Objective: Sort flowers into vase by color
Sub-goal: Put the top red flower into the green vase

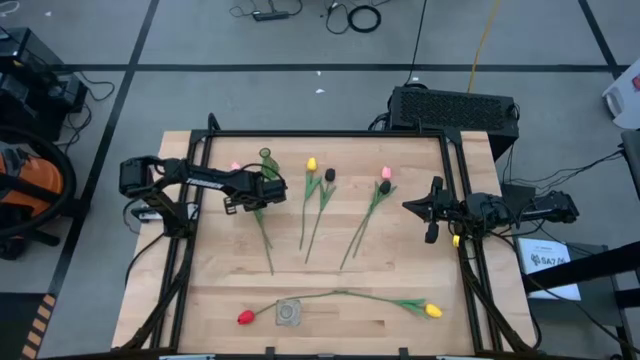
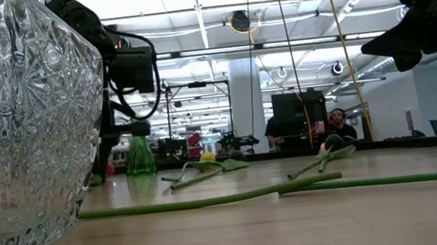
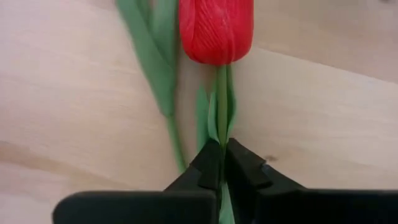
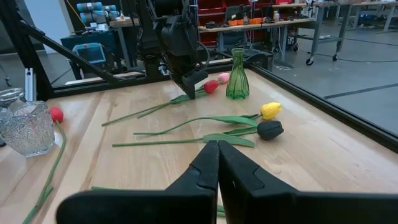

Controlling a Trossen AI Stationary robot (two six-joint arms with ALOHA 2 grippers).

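Landmark: take the green glass vase [image 1: 267, 160] at the far side of the wooden table [image 1: 400, 270] as your reference; it stands upright.

Left gripper: your left gripper [image 3: 222, 163] sits just beside the green vase, on its near side, with its fingers pinched together on the stem of a red tulip [image 3: 216, 28]. The stem runs between the two dark fingertips, just below the flower head.

Red tulip: it lies flat on the wood next to the green vase, its head pointing toward the vase and its stem trailing toward the near edge.

Pink tulip: you can see a pink head [image 4: 223, 78] just behind the red one, close to the green vase.

Right gripper: your right gripper [image 4: 217, 149] hangs above the table's right edge, well apart from the green vase, fingers pressed together and holding nothing.

Other flowers: a yellow tulip [image 1: 311, 164] and a dark tulip [image 1: 329, 175] lie to the right of the green vase; further right lies a second pair, pink [image 1: 386, 173] and dark [image 1: 383, 187].

Near edge: a crystal vase [image 1: 288, 313] stands well apart from the green vase, with a red tulip [image 1: 244, 317] on one side and a yellow one [image 1: 432, 310] on the other.
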